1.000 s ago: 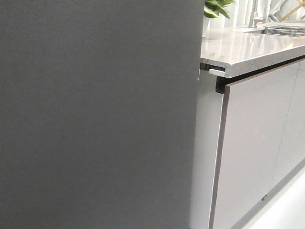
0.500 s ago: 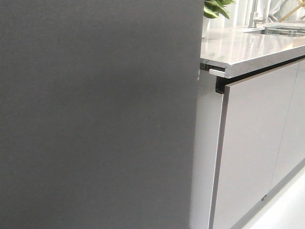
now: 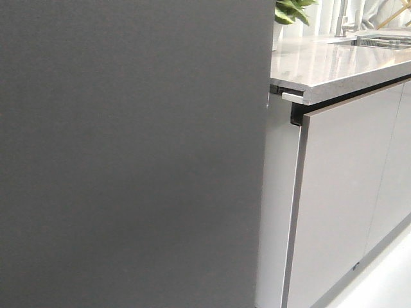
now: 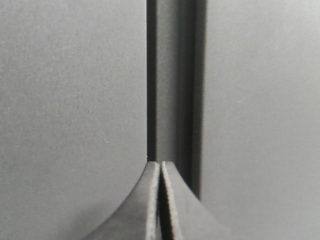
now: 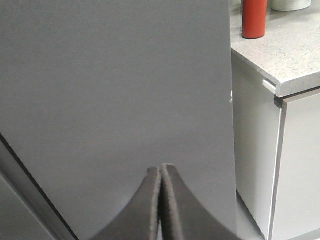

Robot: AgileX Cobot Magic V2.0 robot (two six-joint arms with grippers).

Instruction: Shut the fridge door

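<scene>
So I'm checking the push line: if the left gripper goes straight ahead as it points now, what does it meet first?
Probably the dark vertical gap between two dark grey panels, or the edge of the left panel. The shut left gripper points right at that seam; depth is unclear.

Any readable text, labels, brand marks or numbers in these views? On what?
None readable.
Matte dark grey fridge door: blank, no logo or label.
Speckled pale stone countertop: no markings.
Glossy light grey cabinet front: plain.
Red cylindrical bottle: no print visible on the part shown.
</scene>
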